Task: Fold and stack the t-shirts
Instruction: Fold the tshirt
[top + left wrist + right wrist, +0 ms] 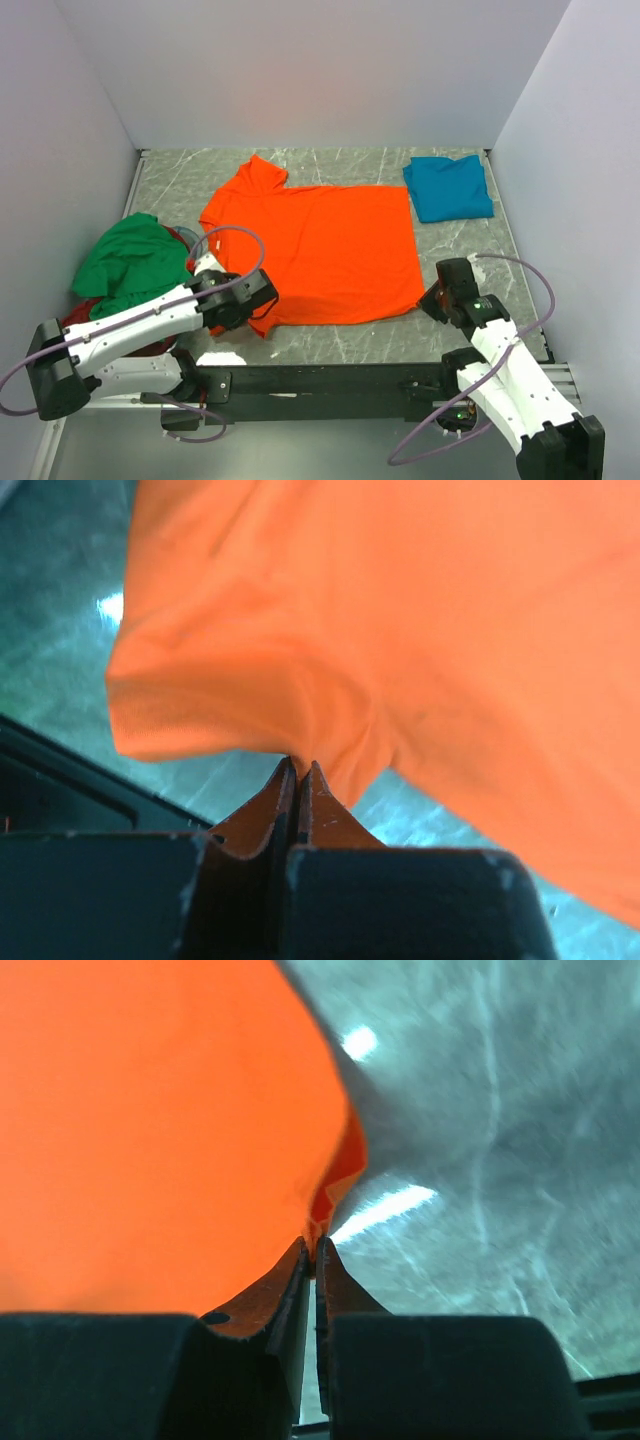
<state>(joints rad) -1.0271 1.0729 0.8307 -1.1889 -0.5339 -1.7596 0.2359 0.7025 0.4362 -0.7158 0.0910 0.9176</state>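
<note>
Left wrist: left gripper [300, 765] jaws pinched tight on orange shirt [420, 630] edge, cloth bunched just ahead. Right gripper [312, 1245] jaws likewise clamped on its near corner. Shirt spreads flat beyond both. Folding step underway, I judge; next needs both letting go of the cloth. Teal shirt [448, 187] far beyond right jaws.

spread shirt [320, 250] centre; folded shirt [448, 187] behind-right, apart; shirt heap [135, 262] left (one atop another)
</note>
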